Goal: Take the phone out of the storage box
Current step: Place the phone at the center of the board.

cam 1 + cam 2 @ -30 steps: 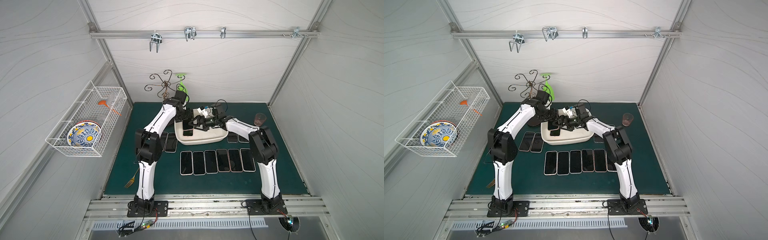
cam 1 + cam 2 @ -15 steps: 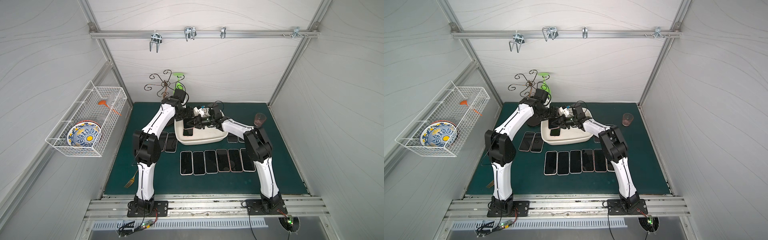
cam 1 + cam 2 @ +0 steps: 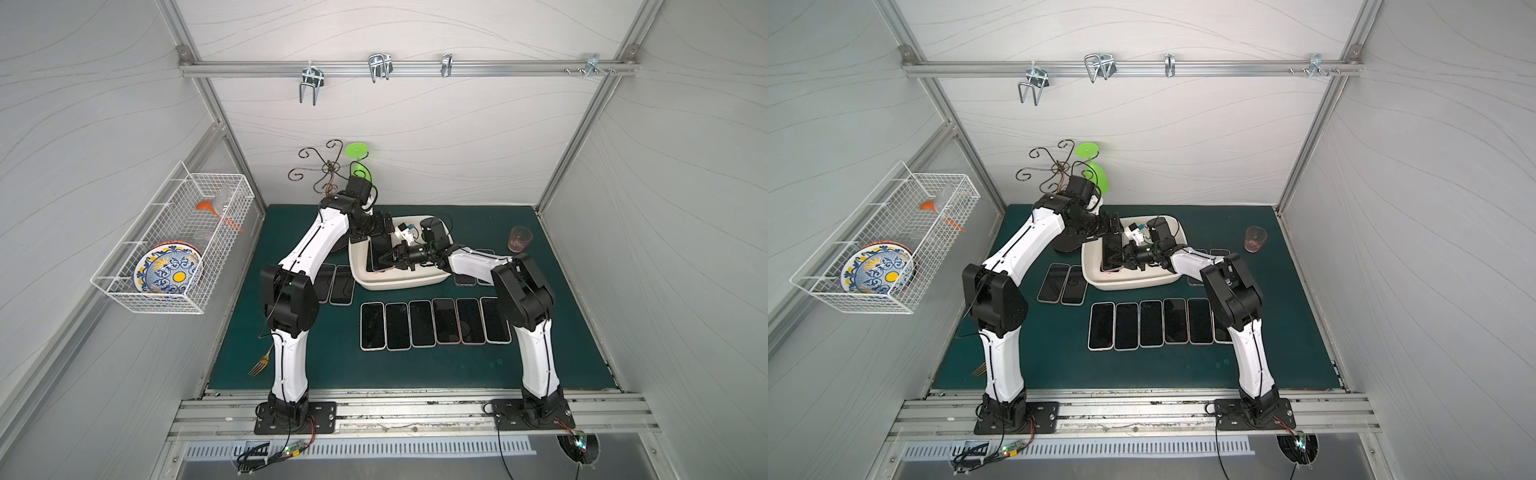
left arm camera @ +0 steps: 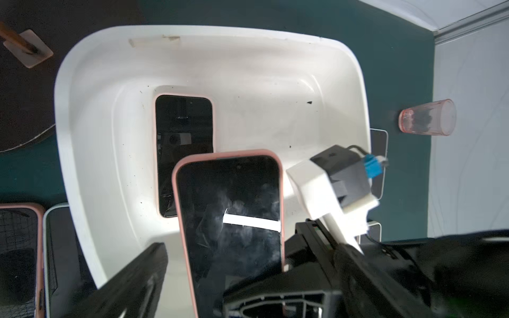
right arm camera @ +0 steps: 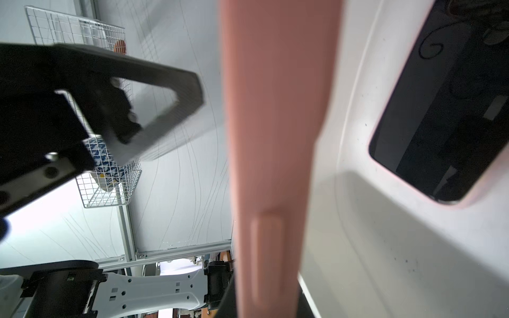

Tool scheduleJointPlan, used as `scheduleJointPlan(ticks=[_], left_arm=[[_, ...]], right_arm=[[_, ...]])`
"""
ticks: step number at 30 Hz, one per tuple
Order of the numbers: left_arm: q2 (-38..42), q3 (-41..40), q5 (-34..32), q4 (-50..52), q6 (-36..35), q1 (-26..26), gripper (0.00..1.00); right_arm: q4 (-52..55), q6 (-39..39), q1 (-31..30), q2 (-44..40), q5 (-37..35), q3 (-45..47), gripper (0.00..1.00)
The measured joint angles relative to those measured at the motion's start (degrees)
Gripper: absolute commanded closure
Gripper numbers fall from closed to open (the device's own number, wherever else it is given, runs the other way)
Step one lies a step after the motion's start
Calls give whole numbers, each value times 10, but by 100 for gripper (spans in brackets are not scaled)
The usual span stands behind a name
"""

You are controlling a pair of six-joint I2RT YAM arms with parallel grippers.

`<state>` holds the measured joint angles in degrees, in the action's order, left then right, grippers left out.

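On the left wall hangs a white wire basket, and a blue and yellow plate leans inside it. Below it, a yellow fork lies on the green table, near the foot of the left arm. A curly metal stand is at the back, behind that arm.

Next come two phones, flat and side by side, just beside the storage box. The box sits in the middle of the table, toward the back. Both arms reach over it, one from each side.

The left gripper hangs over the box. Its jaws are wide apart, one on each side of the phone. The phone has a pink case and a dark screen. It is lifted off the floor of the box and tilted. It is above the box, not out of it.

The right gripper has its jaws clamped on a long edge of the phone. The other phone, also pink, lies flat on the floor of the box.

In front of the box, six phones lie in a neat row with their screens up. Two more phones peek out by the right side of the box, partly under the right arm. Far to the right, a pink cup stands upright, well apart from the box.
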<state>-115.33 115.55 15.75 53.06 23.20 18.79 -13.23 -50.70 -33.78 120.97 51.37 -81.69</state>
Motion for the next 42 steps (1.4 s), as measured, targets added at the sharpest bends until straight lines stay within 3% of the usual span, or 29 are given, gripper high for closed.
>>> scheduleJointPlan(ticks=[7,15,21,27,31,34,42], left_arm=[[80,-59,79,-41,25,-14,0],[243,-345,238,-257,131,-54,2],[295,-488,301,-461,246,-62,7],[304,-542,334,-646,342,-61,11],[315,-561,349,-742,398,-59,24],[326,-567,355,-781,420,-54,34],[349,-591,365,-805,443,-44,47]], right_arm=[[2,1,1,-109,1,89,100],[2,-7,13,-270,21,167,100],[-5,-39,8,-322,32,192,100],[-12,-60,-15,-323,34,196,100],[-35,-82,-23,-323,36,200,100],[-55,-96,-25,-322,36,199,100],[-69,-106,-33,-317,41,177,100]])
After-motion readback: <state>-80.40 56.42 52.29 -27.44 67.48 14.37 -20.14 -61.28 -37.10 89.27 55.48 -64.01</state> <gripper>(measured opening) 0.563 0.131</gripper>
